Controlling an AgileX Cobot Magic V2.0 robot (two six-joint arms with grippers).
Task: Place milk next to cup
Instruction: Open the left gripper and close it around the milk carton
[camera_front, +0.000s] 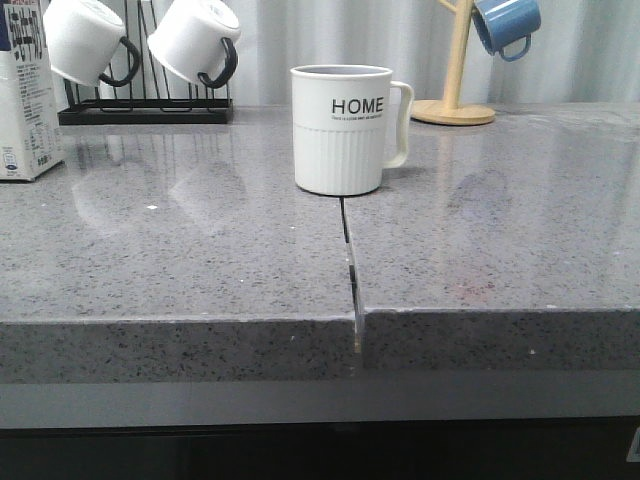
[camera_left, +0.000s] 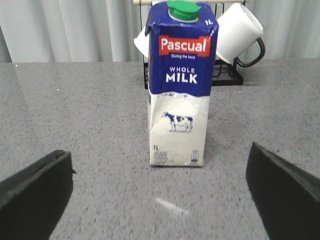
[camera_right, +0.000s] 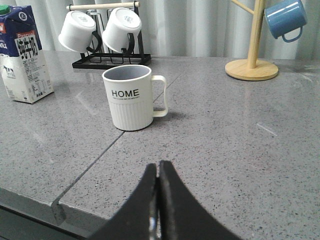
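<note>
The milk carton (camera_left: 180, 85) stands upright on the grey counter, white with a dark blue top and green cap. It shows at the far left edge of the front view (camera_front: 25, 100) and in the right wrist view (camera_right: 22, 55). The HOME cup (camera_front: 342, 128) stands mid-counter, handle to the right; it also shows in the right wrist view (camera_right: 129, 97). My left gripper (camera_left: 160, 192) is open wide and empty, short of the carton, which stands centred between the fingers' line. My right gripper (camera_right: 159, 170) is shut and empty, well above the counter, short of the cup.
A black rack (camera_front: 145, 105) with two white black-handled mugs (camera_front: 195, 40) stands at the back left, just behind the carton. A wooden mug tree (camera_front: 455, 70) with a blue mug (camera_front: 508, 25) stands at the back right. A seam (camera_front: 350, 255) runs from the cup to the front edge.
</note>
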